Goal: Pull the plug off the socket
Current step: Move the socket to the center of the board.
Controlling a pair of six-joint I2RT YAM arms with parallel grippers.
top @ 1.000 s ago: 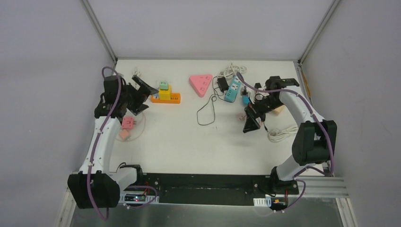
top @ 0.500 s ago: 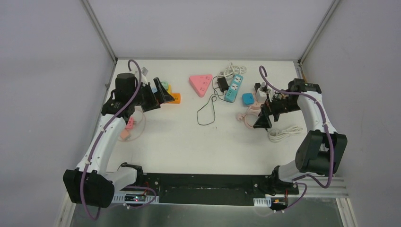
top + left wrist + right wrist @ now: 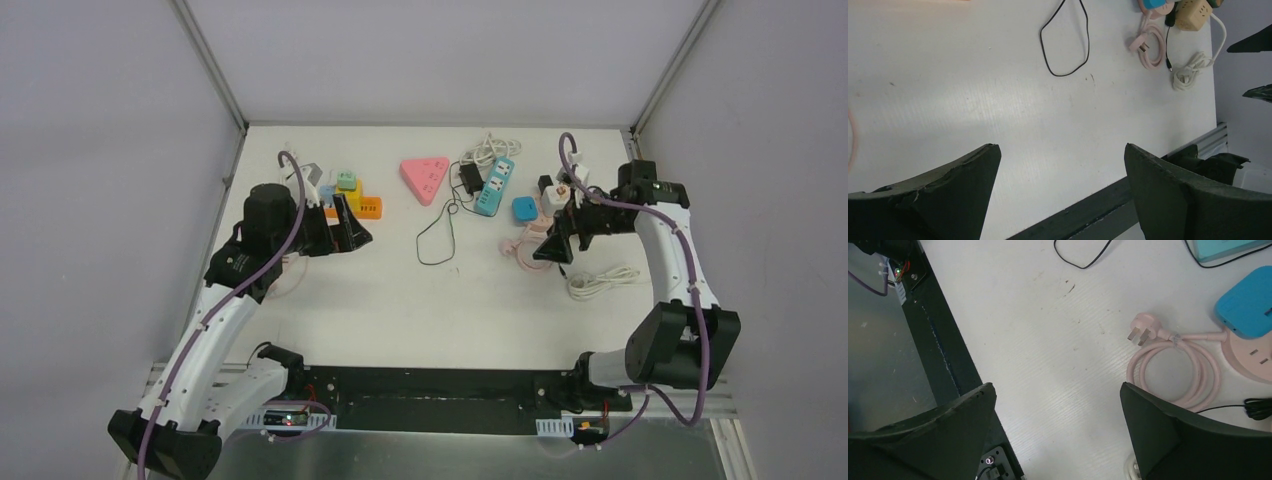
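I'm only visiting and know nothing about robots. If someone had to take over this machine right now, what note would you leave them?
Left tool: open, empty, hovering beside the orange strip.
Right tool: open, empty, hovering near a pink plug that lies loose.
The green and yellow plugs sit on the orange strip, apparently plugged in.
Done: no plug pulled there, as far as I can see.
Left: grip a plug, steady its socket, pull them apart.
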